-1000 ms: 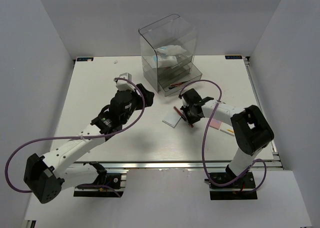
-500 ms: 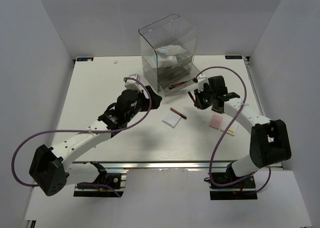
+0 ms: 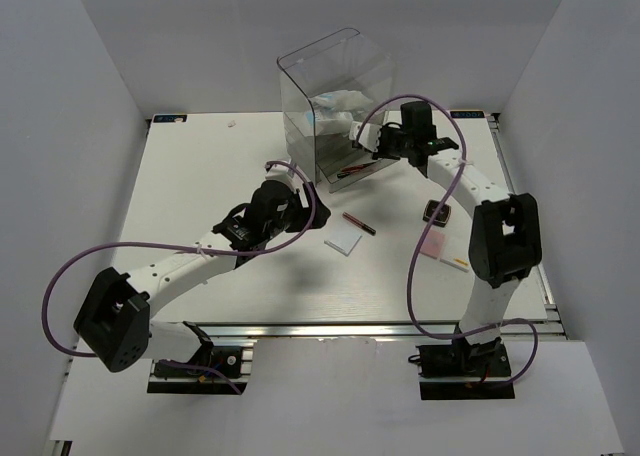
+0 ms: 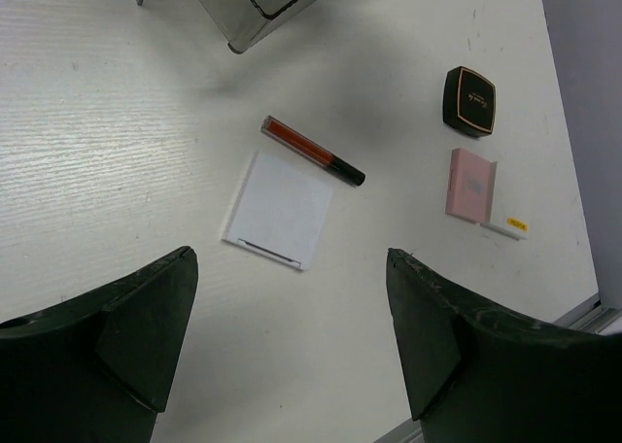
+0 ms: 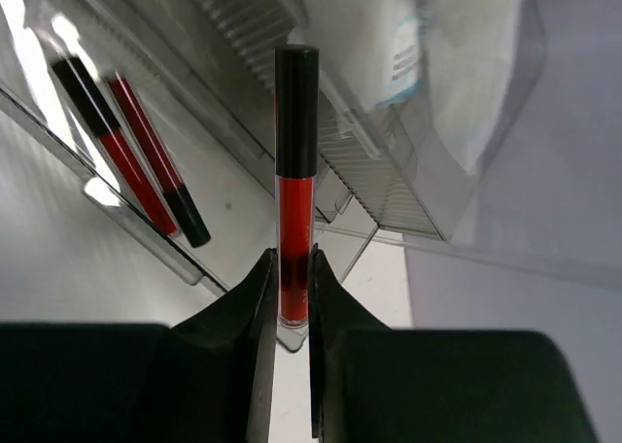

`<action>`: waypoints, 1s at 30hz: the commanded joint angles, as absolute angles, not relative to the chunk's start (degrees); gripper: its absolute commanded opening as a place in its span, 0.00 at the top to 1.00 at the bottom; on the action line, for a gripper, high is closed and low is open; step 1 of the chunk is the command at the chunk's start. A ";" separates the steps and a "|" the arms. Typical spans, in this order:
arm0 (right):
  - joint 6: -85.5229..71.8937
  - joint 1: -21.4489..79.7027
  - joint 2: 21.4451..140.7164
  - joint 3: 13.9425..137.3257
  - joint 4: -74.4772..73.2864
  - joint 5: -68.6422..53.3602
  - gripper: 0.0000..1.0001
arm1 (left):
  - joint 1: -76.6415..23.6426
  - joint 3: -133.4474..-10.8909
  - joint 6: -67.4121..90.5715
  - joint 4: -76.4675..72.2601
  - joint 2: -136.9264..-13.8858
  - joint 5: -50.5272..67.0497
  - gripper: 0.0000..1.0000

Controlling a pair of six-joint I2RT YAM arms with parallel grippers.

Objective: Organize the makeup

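Observation:
My right gripper (image 5: pixel 292 258) is shut on a red makeup stick with a black cap (image 5: pixel 294 190), held just in front of the clear drawer box (image 3: pixel 335 86). Two similar sticks (image 5: pixel 126 161) lie in its pulled-out lower tray, and white packets with blue print (image 5: pixel 408 54) fill a drawer above. My left gripper (image 4: pixel 292 255) hangs open over the table, with a white pad (image 4: pixel 280 210) and another red and black stick (image 4: pixel 311 152) just beyond its fingertips. In the top view the right gripper (image 3: pixel 383 146) is at the box's right front and the left gripper (image 3: pixel 300 211) is left of the pad (image 3: pixel 344 240).
A black square compact (image 4: pixel 469 100), a pink palette (image 4: pixel 471 184) and a small white piece with a yellow mark (image 4: pixel 505 228) lie on the right side of the table. The table's near edge (image 4: pixel 583 312) is in front of them. White walls enclose the table.
The right arm has lifted a stick from mid-table and swung back to the drawer box. The left gripper has moved right toward the white pad and opened a little wider.

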State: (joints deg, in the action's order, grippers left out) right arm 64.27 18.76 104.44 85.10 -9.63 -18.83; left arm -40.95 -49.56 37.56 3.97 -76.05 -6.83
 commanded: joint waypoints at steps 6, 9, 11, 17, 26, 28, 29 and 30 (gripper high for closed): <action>87.10 18.63 109.95 91.05 -12.92 -16.52 1.00 | -40.69 -48.78 38.58 3.69 -72.69 -7.21 0.12; 86.05 18.63 111.09 92.37 -12.48 -16.26 0.71 | -40.61 -48.51 38.58 3.52 -72.69 -7.38 0.12; 84.73 18.63 111.97 93.60 -12.31 -15.91 0.53 | -40.69 -48.69 38.58 3.60 -72.95 -7.47 0.12; 77.18 18.19 110.92 94.92 -12.39 -16.08 0.49 | -40.61 -49.66 38.32 4.13 -73.92 -8.17 0.12; 51.83 16.78 103.54 92.57 -42.10 -40.69 0.78 | -40.08 -47.99 39.20 3.69 -72.51 -10.81 0.33; 44.16 19.59 100.92 83.44 -38.78 -36.85 0.71 | -39.20 -47.64 39.72 3.52 -72.33 -10.55 0.49; 36.46 20.73 99.77 79.93 -31.89 -30.56 0.60 | -38.76 -47.55 39.81 3.34 -72.25 -10.46 0.50; 34.30 22.13 97.49 74.06 -29.38 -29.11 0.55 | -38.50 -47.37 39.99 3.34 -72.25 -10.20 0.49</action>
